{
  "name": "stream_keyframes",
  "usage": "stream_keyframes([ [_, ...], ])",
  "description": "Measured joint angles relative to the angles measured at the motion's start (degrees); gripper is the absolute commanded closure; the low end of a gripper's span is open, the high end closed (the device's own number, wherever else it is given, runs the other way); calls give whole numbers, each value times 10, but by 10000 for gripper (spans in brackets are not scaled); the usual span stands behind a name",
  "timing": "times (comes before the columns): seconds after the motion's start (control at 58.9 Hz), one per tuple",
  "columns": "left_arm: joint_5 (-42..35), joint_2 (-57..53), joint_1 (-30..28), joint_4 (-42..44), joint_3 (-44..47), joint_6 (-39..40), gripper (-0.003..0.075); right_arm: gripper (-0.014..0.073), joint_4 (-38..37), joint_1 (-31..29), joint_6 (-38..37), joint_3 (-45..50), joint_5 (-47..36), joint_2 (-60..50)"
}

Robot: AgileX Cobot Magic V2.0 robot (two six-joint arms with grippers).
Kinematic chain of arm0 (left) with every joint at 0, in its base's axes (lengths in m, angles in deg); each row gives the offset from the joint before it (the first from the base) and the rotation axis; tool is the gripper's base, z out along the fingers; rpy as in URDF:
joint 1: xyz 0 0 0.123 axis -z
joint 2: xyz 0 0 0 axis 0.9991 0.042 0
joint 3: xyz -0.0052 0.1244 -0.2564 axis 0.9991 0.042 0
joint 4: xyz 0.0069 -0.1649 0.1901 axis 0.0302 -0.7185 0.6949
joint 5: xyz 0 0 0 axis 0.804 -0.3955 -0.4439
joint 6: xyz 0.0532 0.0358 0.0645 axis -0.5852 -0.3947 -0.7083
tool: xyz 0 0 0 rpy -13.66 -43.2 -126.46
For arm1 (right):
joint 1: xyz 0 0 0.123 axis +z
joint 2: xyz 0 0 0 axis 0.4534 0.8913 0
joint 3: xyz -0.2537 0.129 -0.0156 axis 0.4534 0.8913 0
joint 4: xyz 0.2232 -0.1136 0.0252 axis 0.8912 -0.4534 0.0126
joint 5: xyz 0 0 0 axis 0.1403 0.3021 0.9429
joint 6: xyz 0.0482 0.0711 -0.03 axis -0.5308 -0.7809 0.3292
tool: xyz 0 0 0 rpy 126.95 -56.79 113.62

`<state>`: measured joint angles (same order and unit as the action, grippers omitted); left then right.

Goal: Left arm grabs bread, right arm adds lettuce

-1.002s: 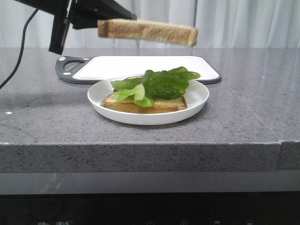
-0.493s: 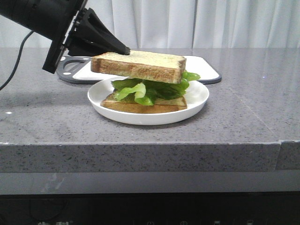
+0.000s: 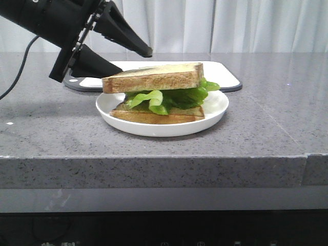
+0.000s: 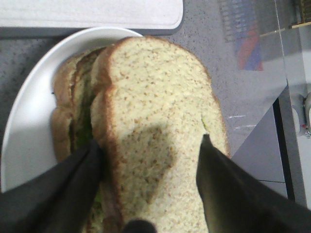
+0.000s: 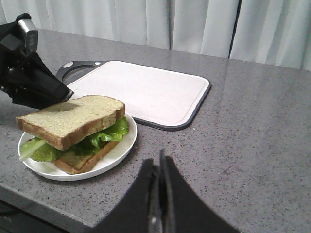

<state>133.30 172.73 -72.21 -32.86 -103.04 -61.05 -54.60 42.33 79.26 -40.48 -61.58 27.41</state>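
Note:
The bread (image 3: 154,78) lies on top of the lettuce (image 3: 174,97), tilted a little, its far edge higher. The lettuce rests on a second slice (image 3: 154,117) on the white plate (image 3: 215,105). My left gripper (image 3: 134,64) is open at the bread's left end, one finger above the slice and one beside or under its edge. The left wrist view shows the bread (image 4: 155,97) between the spread fingers of the left gripper (image 4: 149,141). My right gripper (image 5: 159,160) is shut and empty over the counter, to the right of the plate (image 5: 116,153).
A white cutting board (image 3: 220,72) with a dark rim lies behind the plate. The grey counter's front edge runs close in front of the plate. White curtains hang at the back.
The left arm has lowered the bread from above the plate onto the lettuce. Its fingers have spread apart and the upper one has risen off the slice.

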Motion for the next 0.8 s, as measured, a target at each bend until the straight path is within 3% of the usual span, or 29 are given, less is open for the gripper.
stream_keyframes([
  [0.238, 11, -1, -7, 3, 0, 0, 193, 652, 0, 0, 0, 0, 0, 0],
  [0.476, 38, -34, -55, 19, 0, 0, 213, 652, 0, 0, 0, 0, 0, 0],
  [0.56, 43, -51, -68, 19, 0, 0, 286, 652, 0, 0, 0, 0, 0, 0],
  [0.798, 47, -73, -90, 19, 0, 0, 645, 652, 0, 0, 0, 0, 0, 0],
])
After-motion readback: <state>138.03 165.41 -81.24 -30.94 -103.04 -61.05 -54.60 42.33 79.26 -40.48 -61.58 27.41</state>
